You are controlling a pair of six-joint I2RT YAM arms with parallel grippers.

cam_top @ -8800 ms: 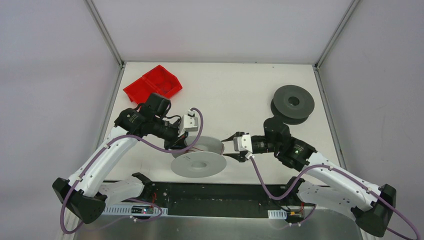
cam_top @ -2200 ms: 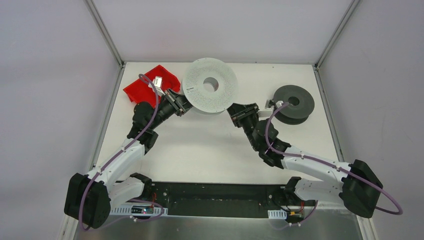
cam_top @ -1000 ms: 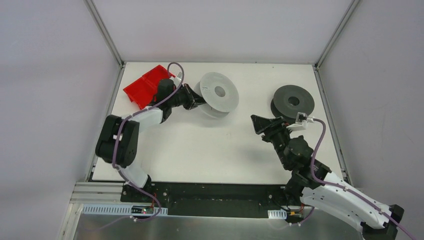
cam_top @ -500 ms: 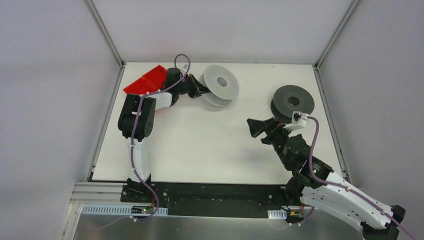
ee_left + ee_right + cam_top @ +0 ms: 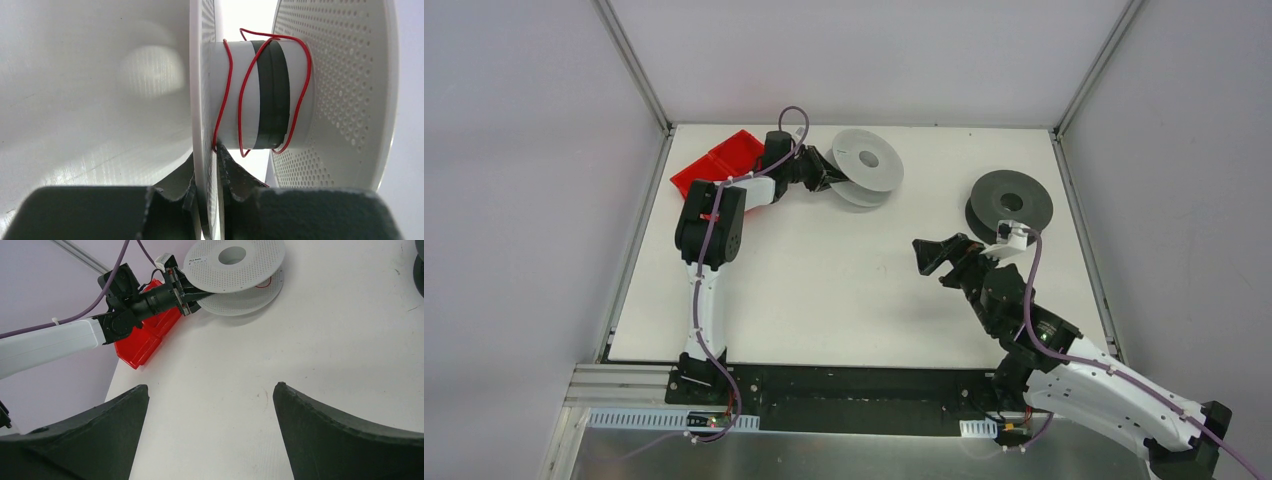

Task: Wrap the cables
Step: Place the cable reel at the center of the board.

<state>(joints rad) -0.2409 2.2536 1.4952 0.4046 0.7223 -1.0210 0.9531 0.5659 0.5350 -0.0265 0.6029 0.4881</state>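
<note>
The left tool (image 5: 207, 172) pinched one flange of the tilted white spool (image 5: 869, 162), a thin red cable (image 5: 240, 105) looped loosely round that spool's hub. The right tool (image 5: 211, 386) hung spread wide, well apart from the spool, above the surface (image 5: 824, 290). A red bin (image 5: 719, 165) sat near the spool.

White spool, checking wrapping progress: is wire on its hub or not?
On: red wire loops loosely around the white spool, at its hub.

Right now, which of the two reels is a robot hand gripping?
The pale perforated reel, back left: the left gripper pinches its rim. The dark grey reel stands alone.
</note>
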